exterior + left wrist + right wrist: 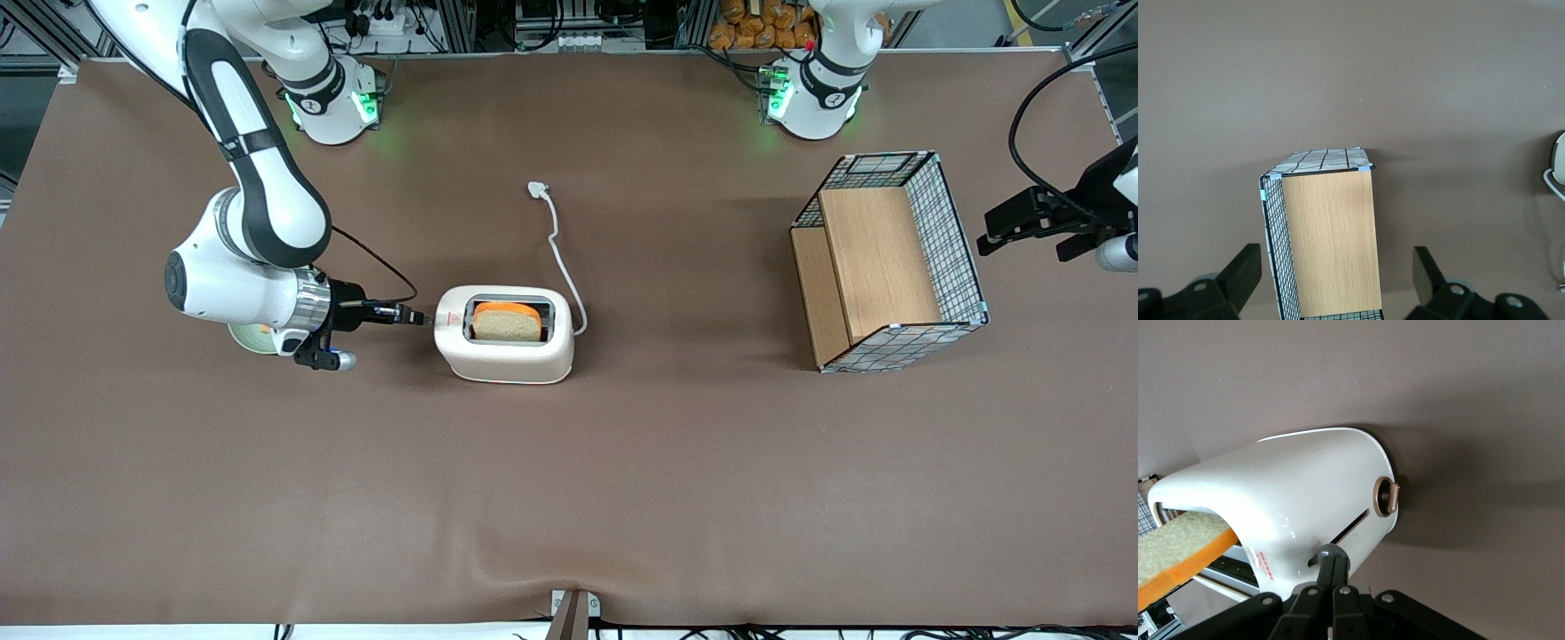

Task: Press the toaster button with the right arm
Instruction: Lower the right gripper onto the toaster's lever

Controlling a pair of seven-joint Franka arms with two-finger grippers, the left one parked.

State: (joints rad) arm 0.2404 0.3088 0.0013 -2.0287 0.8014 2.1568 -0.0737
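Note:
The cream-white toaster (507, 354) stands mid-table with a slice of bread (507, 323) in its slot and a red triangle (452, 320) on top. The right arm (258, 191) reaches in slanting down from the working arm's end. Its slim black gripper (416, 316) is shut, with the tips at the toaster's short end. In the right wrist view the shut gripper (1336, 565) touches the toaster button (1330, 553), a small round grey knob sitting in a slit in the toaster (1291, 493) end. Nothing is held between the fingers.
A copper-rimmed round dial (1386, 497) sits on the same short end, beside the slit. The white cord (562, 253) trails from the toaster away from the front camera. A wire basket with wooden panels (889, 262) lies toward the parked arm's end. A pale round object (253, 339) lies under the wrist.

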